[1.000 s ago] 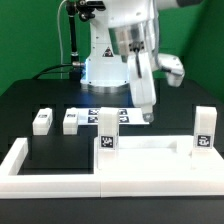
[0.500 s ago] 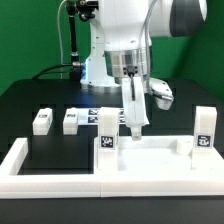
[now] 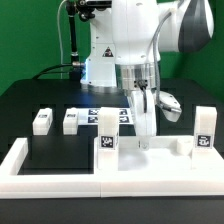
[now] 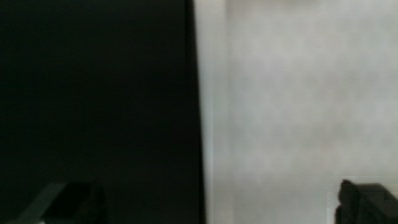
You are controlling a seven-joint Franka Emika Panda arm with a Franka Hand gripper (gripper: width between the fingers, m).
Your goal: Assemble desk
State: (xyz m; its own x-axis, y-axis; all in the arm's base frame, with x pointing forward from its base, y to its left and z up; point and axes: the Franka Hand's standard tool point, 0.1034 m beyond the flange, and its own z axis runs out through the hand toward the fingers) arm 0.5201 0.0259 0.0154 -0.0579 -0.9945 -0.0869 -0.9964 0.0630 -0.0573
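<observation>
Exterior view gave you the desk top (image 3: 160,165) lying flat in the lower right of the frame. One upright leg (image 3: 107,128) stood at its end toward the exterior view's left, and a second upright leg (image 3: 204,128) stood at the far right end. Each showed a black-and-white tag.

The pincer (image 3: 145,140) hung point-down between those two legs, over the rear edge of the desk top. You could not tell from here whether its tips touched the plastic.

In the wrist view the pincer (image 4: 210,205) was spread fully wide. Its dark fingertips (image 4: 50,200) stood far apart and gripped nothing. Between them you saw only white plastic meeting black table along a straight edge.

Two loose legs (image 3: 42,121) (image 3: 71,121) sat side by side on the black table (image 3: 40,95) at middle left. The marker board (image 3: 122,115) lay behind the desk top. White border bars (image 3: 14,160) ran along the lower left.
</observation>
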